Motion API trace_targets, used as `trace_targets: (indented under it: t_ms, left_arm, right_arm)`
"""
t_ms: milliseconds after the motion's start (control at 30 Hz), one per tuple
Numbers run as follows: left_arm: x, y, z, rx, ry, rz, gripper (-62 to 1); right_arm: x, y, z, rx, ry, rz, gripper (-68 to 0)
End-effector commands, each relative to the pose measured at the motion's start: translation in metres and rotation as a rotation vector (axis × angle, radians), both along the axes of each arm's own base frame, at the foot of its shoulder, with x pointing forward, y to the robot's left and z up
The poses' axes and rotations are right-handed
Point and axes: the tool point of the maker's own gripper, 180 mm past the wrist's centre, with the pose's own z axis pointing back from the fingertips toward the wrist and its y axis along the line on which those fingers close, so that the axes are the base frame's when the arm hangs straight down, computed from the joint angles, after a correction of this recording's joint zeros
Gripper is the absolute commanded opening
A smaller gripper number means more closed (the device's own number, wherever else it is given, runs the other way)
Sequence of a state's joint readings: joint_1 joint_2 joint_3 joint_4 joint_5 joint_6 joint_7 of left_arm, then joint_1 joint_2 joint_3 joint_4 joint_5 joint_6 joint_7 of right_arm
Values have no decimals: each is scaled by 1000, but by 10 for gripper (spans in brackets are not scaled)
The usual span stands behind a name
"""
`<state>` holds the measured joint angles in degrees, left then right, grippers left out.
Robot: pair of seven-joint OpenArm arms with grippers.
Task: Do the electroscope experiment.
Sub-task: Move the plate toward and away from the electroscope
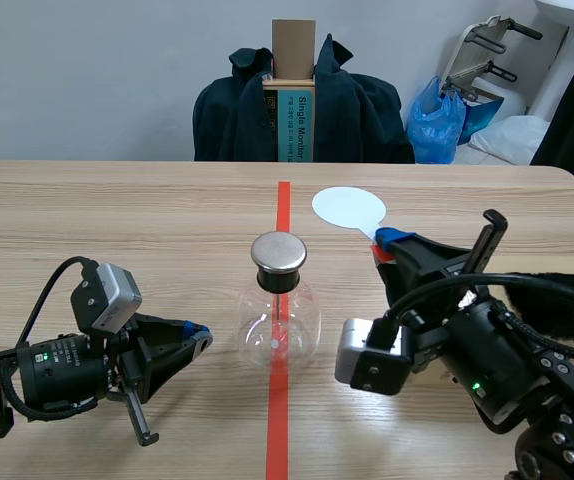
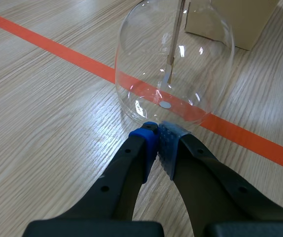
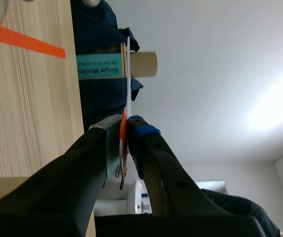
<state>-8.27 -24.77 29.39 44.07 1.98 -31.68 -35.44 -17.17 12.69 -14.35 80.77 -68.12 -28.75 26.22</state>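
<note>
**A:** So, where's the flask (image 1: 279,325)?

**B:** Upright on the surface (image 1: 117,220), on the tape (image 1: 283,200), between the arms. It's clear glass with a round belly, a narrow neck and a metal cap (image 1: 279,252).

**A:** How will it handle?

**B:** Light, hard, slick and breakable, I'd say. The belly gives pads little purchase, so the neck under the cap looks the safer hold. The thin rod (image 2: 173,44) inside wants no jolts.

**A:** And the left tool (image 1: 199,335)?

**B:** Clenched on nothing, with its tips just beside the flask's base. I can't tell if they touch.

**A:** The right tool (image 1: 387,242)?

**B:** Grasping the white disc (image 1: 348,208) by its orange handle (image 3: 123,129). The disc lies about level, beyond the cap toward the right arm's side. It looks thin, stiff and almost weightless. Holding it by the handle seems right, since that leaves the face free for the cap.
</note>
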Motion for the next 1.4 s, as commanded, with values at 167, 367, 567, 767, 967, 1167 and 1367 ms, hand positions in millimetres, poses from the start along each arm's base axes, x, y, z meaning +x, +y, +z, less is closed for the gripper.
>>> trace_targets:
  t_ms: [167,367,567,767,967,1167,1367]
  left_arm:
    - [5,-2,8,-24,-21,3,-582]
    - [5,-2,8,-24,-21,3,-582]
    - [5,-2,8,-24,-21,3,-582]
    - [5,-2,8,-24,-21,3,-582]
    - [5,-2,8,-24,-21,3,-582]
    - [5,-2,8,-25,-21,3,-582]
    - [5,-2,8,-25,-21,3,-582]
  right_arm:
    - [7,-5,9,7,-35,-30,-667]
    - [-2,9,8,-17,-42,68,-667]
    - [-14,26,9,-19,-48,183,-667]
    - [-26,38,9,-21,-53,279,-667]
    - [-34,45,9,-22,-56,335,-667]
    - [-38,48,11,-23,-75,362,-667]
    - [-38,48,11,-23,-75,361,-667]
